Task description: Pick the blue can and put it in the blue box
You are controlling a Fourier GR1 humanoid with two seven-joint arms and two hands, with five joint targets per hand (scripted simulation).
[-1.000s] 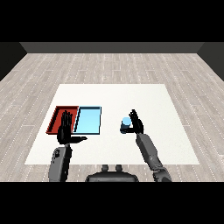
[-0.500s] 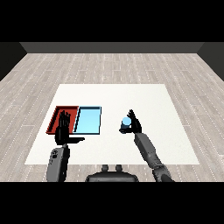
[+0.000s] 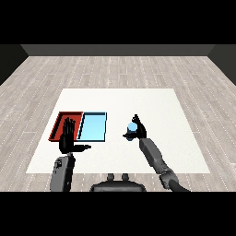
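The blue can (image 3: 132, 127) sits in the right hand (image 3: 136, 131), whose fingers and thumb curl round it, so only the can's pale blue top and part of its side show. Can and hand are over the white table (image 3: 152, 103), a little right of its middle and toward the near side (whether the can touches the surface or is lifted off it cannot be told from this view). The right forearm (image 3: 154, 156) slants in from the lower right.

To the left of the can, apart from it, lies the light blue tray (image 3: 92, 126), and the red tray (image 3: 61, 121) lies touching that tray's left side. The left hand (image 3: 69, 140) is at the near edge of the red tray, its fingers straight and pointing away from the robot, its thumb stretched out to the right below the blue tray's near left corner; it holds nothing.
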